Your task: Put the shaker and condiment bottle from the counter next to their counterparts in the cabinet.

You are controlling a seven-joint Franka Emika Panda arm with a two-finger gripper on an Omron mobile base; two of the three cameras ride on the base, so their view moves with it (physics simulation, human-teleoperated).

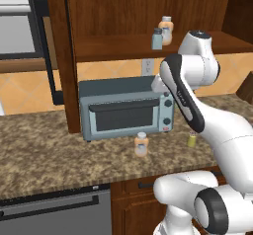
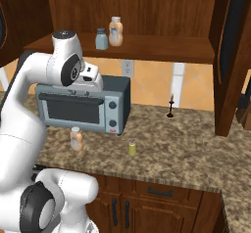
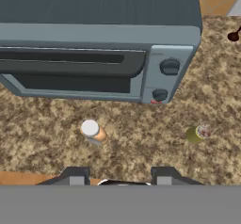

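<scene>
Gripper (image 3: 120,178) high over speckled granite counter (image 3: 141,152), jaws narrowed, holding nothing. Translucent orange bottle, white cap (image 3: 93,132), upright below, slightly left. Yellow-green shaker, grey cap (image 3: 197,133), upright, farther right.

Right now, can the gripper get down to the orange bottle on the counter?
Probably yes: the condiment bottle stands upright and alone on the counter, clear of the toaster oven and the shaker, with nothing above it.

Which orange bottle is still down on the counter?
The condiment bottle in front of the toaster oven; its twin bottle stands up on the cabinet shelf.
</scene>
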